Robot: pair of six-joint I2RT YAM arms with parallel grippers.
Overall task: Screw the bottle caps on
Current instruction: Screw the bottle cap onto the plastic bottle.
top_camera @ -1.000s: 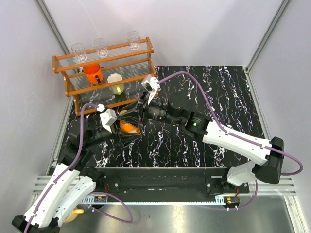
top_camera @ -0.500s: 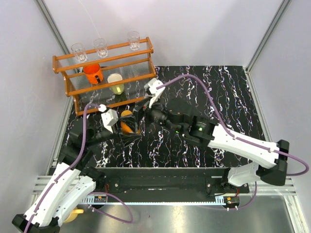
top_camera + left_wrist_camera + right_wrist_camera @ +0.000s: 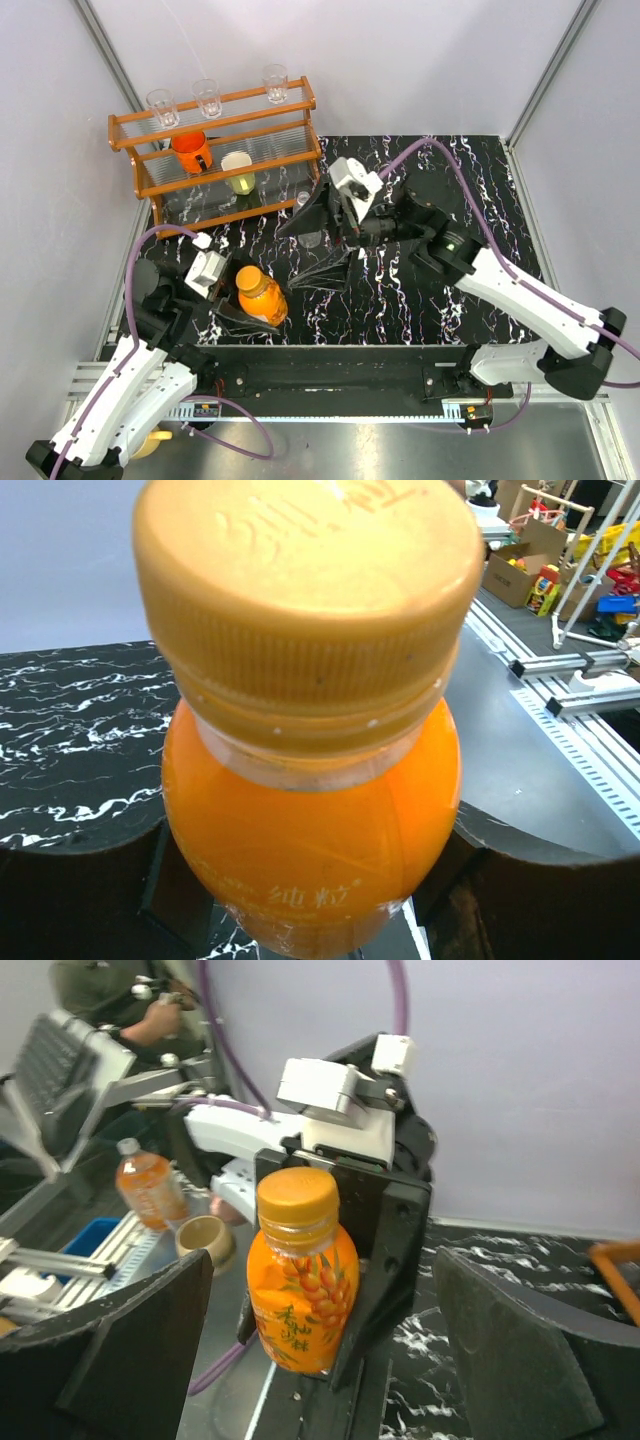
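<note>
The orange cap sits on the squat orange bottle, which my left pincer clamps by the belly, well in front of the wooden rack, near the desk's front edge. Small, stiff and ribbed, it should be pinched by its skirt; the bottle, full of orange drink, looks weighty and thin-walled. My right pincer gapes wide, empty, just before the rack's right end.

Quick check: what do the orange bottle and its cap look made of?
The orange bottle: probably thin clear glossy plastic; the orange liquid shows through its wall. Its cap: likely matte orange plastic; moulded ribs round its side, raised lettering on top.
</note>
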